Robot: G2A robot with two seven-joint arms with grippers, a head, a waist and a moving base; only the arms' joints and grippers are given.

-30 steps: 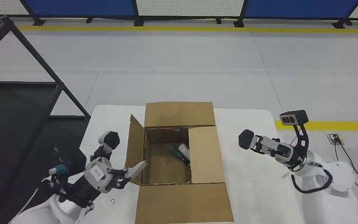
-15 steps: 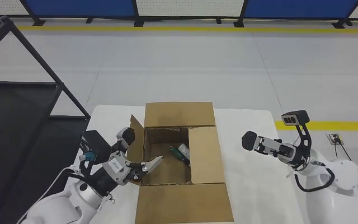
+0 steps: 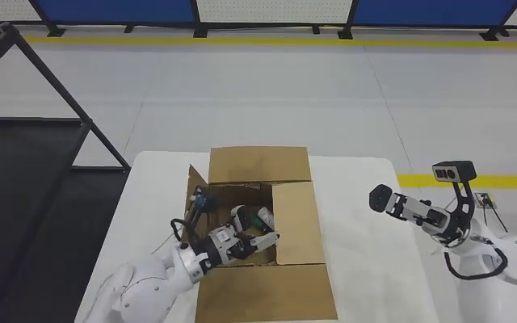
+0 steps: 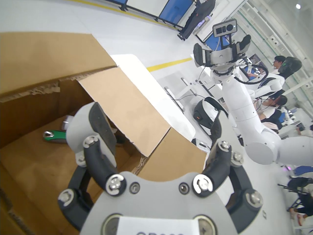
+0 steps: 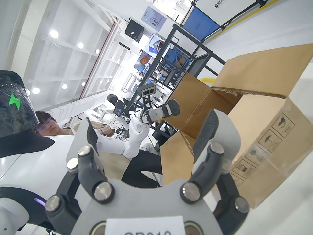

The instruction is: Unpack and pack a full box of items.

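On the white table (image 3: pixel 355 242), seen from above, the open cardboard box (image 3: pixel 258 165) holds a green item (image 3: pixel 263 216), with the left gripper (image 3: pixel 262 240) inside near it. The left wrist view shows its jaws apart above the box floor. The right wrist view shows the right gripper (image 5: pixel 150 123) outside the box, jaws apart.

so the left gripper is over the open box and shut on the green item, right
No, it is open. The left wrist view shows the left gripper over the open box with nothing held; the green item lies on its floor.
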